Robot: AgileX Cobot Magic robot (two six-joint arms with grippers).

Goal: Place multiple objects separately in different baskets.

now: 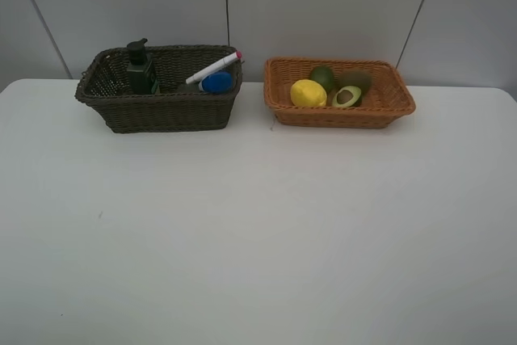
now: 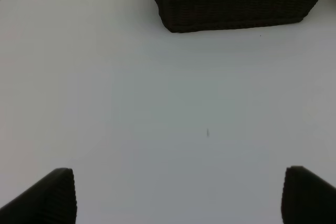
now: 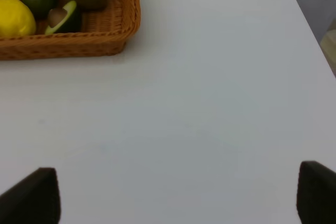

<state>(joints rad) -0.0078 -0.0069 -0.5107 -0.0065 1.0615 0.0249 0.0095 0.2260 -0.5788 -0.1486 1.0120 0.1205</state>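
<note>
The dark brown basket (image 1: 161,111) stands at the back left and holds the dark green pump bottle (image 1: 140,69), the white pink-tipped marker (image 1: 213,68) and the blue-capped tube (image 1: 216,82); the black eraser is hidden. The light orange-tan basket (image 1: 339,112) at the back right holds the yellow lemon (image 1: 308,93), whole green avocado (image 1: 322,77), halved avocado (image 1: 347,96) and brown kiwi (image 1: 358,80). My left gripper (image 2: 178,195) is open and empty over bare table, short of the dark basket (image 2: 231,9). My right gripper (image 3: 178,198) is open and empty, short of the tan basket (image 3: 68,43).
The white table (image 1: 258,224) spans the whole view. A grey panelled wall stands right behind the baskets. The table's right edge shows in the right wrist view (image 3: 310,19). Neither arm shows in the exterior high view.
</note>
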